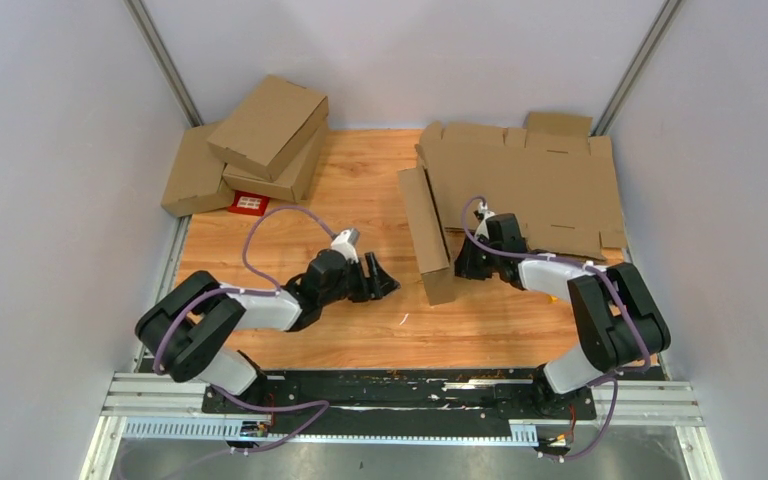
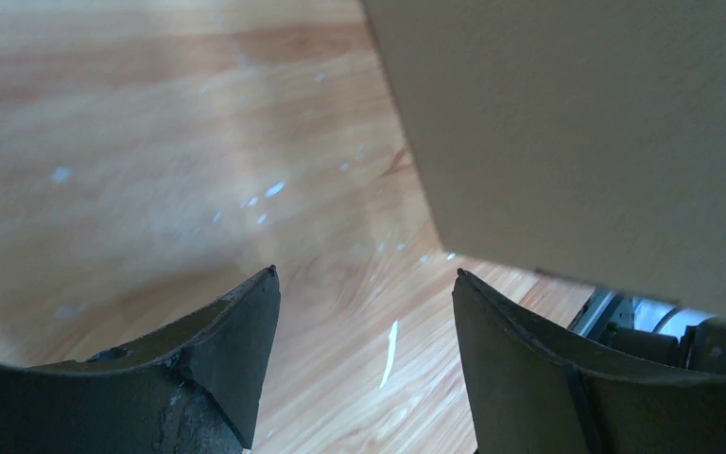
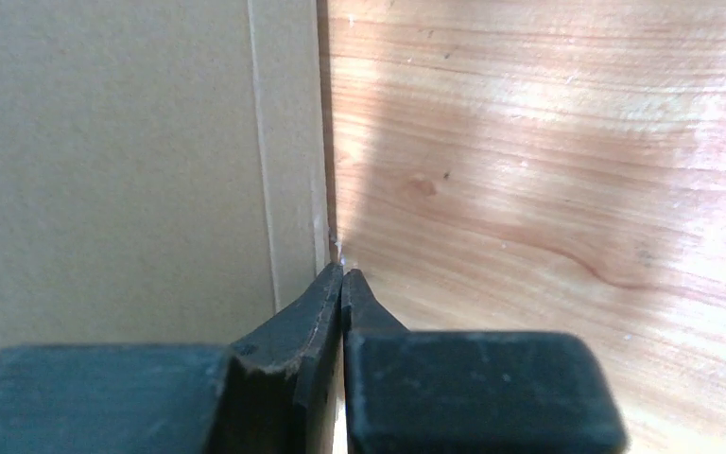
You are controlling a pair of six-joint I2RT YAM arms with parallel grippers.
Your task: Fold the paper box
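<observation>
You have one wooden table top (image 1: 360, 180), orange-brown grain with pale flecks. Plain light grey walls (image 1: 400, 50) stand at your back and both sides. Two slanted metal posts (image 1: 165, 60) mark the rear corners. Slotted metal rails (image 1: 160, 395) line your near edge. Light is even, shadows soft.

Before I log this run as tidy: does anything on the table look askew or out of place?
Yes: the closed brown boxes in the far left corner are piled crookedly, the top one tilted across the others, and a red item pokes out from beneath. A few white flecks lie on the table.
</observation>
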